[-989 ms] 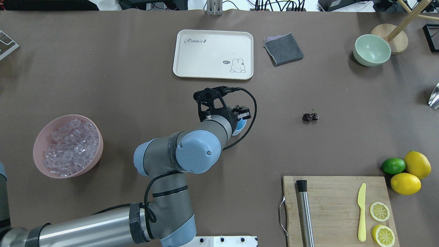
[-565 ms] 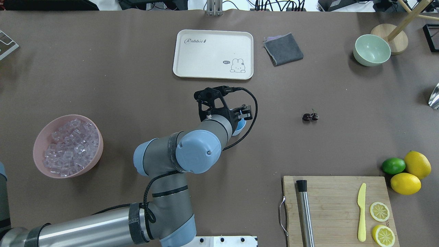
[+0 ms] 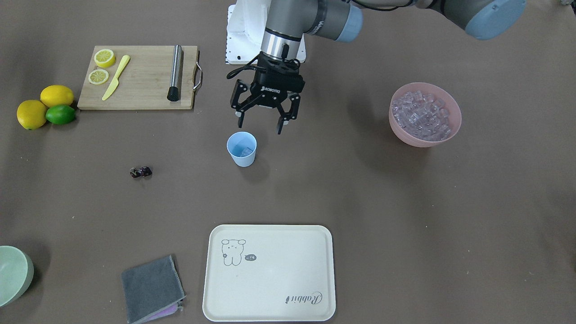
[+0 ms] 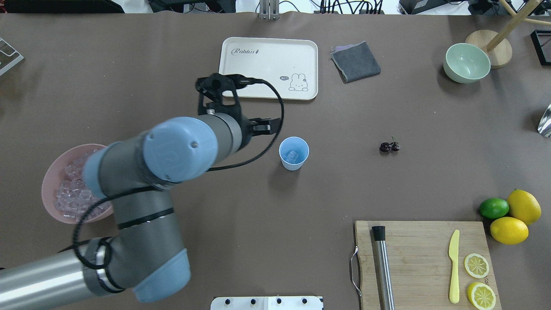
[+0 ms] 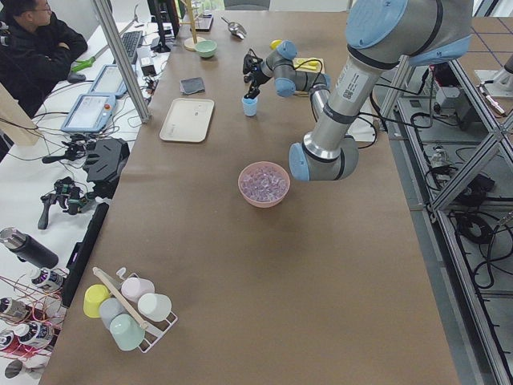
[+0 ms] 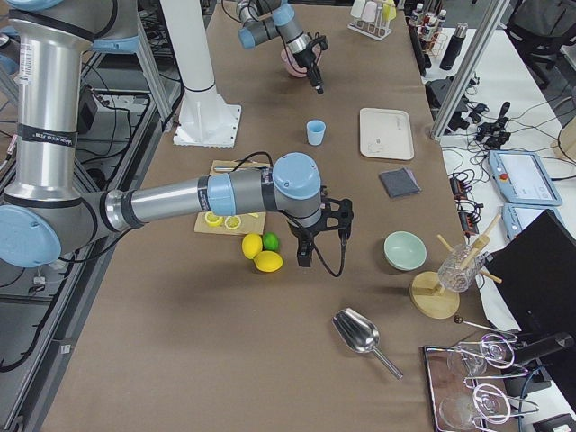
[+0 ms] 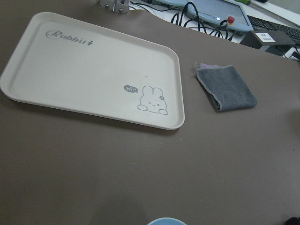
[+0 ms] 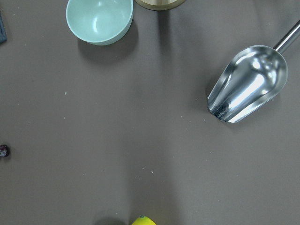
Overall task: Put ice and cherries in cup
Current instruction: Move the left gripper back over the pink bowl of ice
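Left gripper (image 3: 263,120), jaws spread wide and empty, hung beside the cup (image 3: 243,162) holding one ice cube (image 3: 243,151); the cherries (image 3: 141,172), close together, probably light, slick and roll-prone, best pinched across both fruits.

"Rabbit" & "hi~" on tray (image 7: 84,79); "ROBOTIQ" on left gripper (image 3: 259,128).

left arm (image 4: 41,282) showing brushed silver-grey tubes with pale blue joint caps (image 4: 180,147), a small screw sitting in the big cap's face. black bands wrapping the links, black cable (image 4: 282,114) trailing off the wrist. left gripper (image 3: 260,126) wearing matte black, white robotiq lettering showing on its body. right arm (image 6: 162,207) carrying the same grey and blue, right gripper (image 6: 303,259) looking black.
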{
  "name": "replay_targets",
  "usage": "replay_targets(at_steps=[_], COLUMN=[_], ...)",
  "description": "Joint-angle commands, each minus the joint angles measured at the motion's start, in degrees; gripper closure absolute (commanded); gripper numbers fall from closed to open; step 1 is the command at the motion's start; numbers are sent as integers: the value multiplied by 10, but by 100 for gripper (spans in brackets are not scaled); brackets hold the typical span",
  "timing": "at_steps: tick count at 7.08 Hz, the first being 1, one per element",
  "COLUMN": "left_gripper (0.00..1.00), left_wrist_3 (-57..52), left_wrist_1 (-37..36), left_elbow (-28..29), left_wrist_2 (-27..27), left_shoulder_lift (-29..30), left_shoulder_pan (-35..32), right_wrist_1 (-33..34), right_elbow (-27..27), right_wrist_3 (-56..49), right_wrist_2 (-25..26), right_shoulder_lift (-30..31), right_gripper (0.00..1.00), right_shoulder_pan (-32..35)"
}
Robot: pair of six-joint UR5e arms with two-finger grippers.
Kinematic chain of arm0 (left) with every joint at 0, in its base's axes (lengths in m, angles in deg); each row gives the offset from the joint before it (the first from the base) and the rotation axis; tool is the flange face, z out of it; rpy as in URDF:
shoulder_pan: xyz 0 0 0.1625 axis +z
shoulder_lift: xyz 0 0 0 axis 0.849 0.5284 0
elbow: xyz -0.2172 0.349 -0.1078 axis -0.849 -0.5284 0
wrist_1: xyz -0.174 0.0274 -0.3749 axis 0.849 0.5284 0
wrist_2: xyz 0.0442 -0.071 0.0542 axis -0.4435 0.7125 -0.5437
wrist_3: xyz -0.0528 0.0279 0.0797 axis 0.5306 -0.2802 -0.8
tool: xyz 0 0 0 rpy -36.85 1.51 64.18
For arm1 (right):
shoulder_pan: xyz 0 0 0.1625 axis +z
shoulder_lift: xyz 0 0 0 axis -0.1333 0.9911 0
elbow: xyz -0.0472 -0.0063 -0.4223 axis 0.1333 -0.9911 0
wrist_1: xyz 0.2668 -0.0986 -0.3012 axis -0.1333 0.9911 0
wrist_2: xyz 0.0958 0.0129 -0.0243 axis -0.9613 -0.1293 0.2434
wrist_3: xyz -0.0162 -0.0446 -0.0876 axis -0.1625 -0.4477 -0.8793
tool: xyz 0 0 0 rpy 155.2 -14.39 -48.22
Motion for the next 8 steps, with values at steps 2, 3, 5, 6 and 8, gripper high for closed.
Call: replay_targets(at_steps=[2, 3, 5, 6, 8], left_gripper=[2, 2, 3, 2, 3], left_wrist_3=[-55, -56, -55, -55, -109], left_wrist_1=[-84, -77, -63, -46, -15], left_elbow=[-131, -173, -229, -236, -220], left_wrist_2=[102, 112, 114, 125, 135], left_shoulder_lift=[-146, -220, -299, -314, -314], left_shoulder_pan=[-115, -130, -138, -139, -133], right_wrist_1=[0, -1, 0, 0, 0], right_elbow=[4, 3, 4, 3, 3], right_wrist_3=[2, 1, -4, -3, 1], right_wrist_2=[-12, -11, -12, -14, -15], right_shoulder_lift=[-17, -21, -21, -20, -20], right_gripper=[0, 0, 0, 0, 0], right_shoulder_pan=[-23, -23, -24, -25, -26])
